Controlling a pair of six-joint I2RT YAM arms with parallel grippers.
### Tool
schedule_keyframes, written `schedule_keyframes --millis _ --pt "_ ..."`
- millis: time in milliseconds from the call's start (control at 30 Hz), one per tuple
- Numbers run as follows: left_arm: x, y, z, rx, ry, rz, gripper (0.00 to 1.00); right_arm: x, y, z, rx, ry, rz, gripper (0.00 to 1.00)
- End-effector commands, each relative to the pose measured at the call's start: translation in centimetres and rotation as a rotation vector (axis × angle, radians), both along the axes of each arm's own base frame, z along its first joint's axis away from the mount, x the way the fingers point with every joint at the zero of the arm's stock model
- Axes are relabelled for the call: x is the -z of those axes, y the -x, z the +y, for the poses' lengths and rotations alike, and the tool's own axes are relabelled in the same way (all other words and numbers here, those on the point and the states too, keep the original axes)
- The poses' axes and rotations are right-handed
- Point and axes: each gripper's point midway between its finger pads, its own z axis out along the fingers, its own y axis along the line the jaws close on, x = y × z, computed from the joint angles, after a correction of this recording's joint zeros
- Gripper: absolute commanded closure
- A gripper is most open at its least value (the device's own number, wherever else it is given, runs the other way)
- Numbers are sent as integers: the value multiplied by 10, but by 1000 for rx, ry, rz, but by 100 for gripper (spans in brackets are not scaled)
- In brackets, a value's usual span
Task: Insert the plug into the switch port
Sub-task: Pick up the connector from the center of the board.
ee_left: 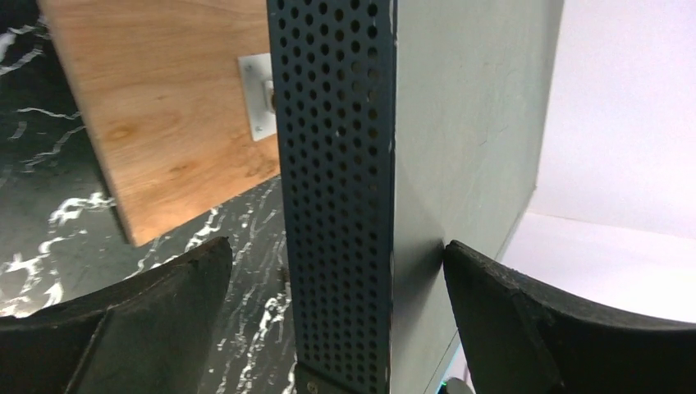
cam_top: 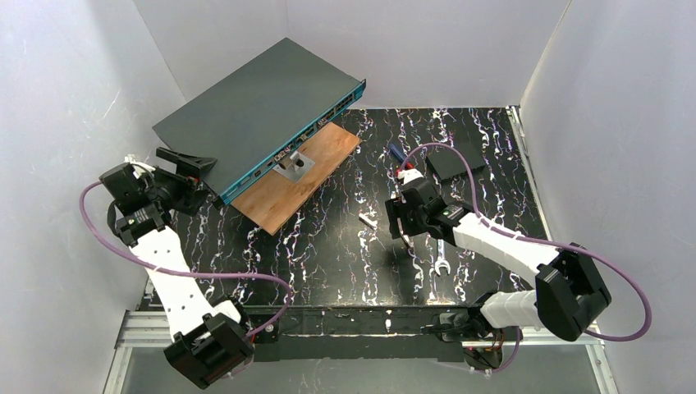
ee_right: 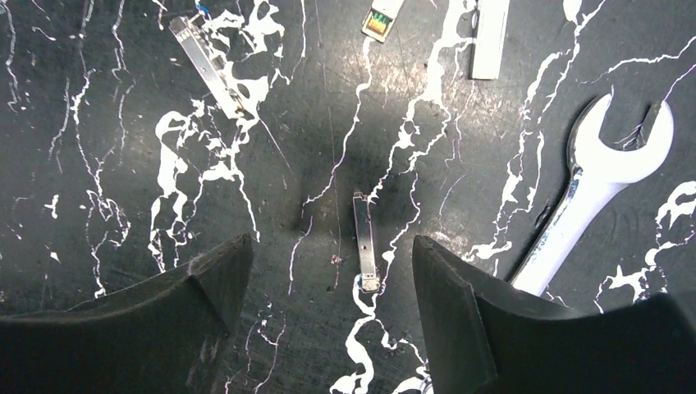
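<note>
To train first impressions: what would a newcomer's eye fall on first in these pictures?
The big grey switch at far left, its teal port edge over a wooden board, with the left tool open astride its perforated end. At centre right, the open right tool hovers over a metal plug near a wrench.

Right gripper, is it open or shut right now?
Open. In the right wrist view the right gripper has its fingers well apart, one on each side of a small plug lying on the table, and neither touches it.
</note>
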Motion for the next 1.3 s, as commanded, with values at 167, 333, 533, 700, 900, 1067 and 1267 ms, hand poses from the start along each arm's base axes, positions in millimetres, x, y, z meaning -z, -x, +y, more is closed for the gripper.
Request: schedule_keyframes --millis 167,333,533,700,900,1067,1267 --pt "-15 50 21 -130 -289 164 2 -3 0 -1 5 -34 -33 20" --pt "-36 70 19 -141 -421 162 2 3 4 -4 9 -30 -17 20" --pt "-69 87 -4 -27 -624 79 3 11 5 -1 8 -30 6 20" --pt "-90 99 -49 192 -683 -88 4 21 4 0 10 -22 19 23" --pt "-102 107 -92 392 -630 -239 12 35 6 2 -7 -9 47 28" --pt "-105 108 -115 500 -544 -282 15 42 8 -2 -19 19 55 34" --pt "-101 101 -129 583 -493 -263 17 49 16 -9 -16 33 72 45"
